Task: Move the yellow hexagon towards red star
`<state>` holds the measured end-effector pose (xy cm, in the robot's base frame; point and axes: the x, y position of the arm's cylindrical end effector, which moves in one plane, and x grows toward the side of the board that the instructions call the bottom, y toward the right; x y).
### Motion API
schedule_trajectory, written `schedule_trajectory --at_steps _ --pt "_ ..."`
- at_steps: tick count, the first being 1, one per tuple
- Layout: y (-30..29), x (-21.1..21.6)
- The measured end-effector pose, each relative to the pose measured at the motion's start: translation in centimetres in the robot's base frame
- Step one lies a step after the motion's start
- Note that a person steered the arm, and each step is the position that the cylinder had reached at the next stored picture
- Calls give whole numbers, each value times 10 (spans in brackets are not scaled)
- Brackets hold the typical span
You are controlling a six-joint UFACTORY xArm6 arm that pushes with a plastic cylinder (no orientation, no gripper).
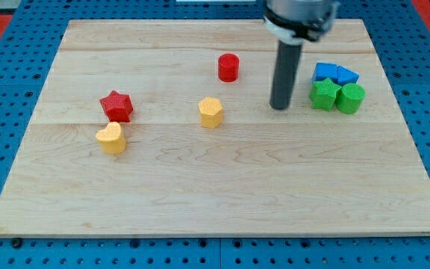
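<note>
The yellow hexagon sits near the middle of the wooden board. The red star lies to its left, with a gap between them. My tip rests on the board to the right of the yellow hexagon, well apart from it, and just left of the green blocks. The rod rises straight up to the view's top.
A yellow heart sits just below the red star. A red cylinder stands above the hexagon. At the right, a green star, a green cylinder and two blue blocks cluster together.
</note>
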<state>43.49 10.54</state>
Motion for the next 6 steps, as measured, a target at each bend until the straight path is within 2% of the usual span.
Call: schedule_trajectory --at_steps 1,3,5,6 --pt "-27 43" --pt "-83 6" --pt "-143 -13" --pt "-152 -21"
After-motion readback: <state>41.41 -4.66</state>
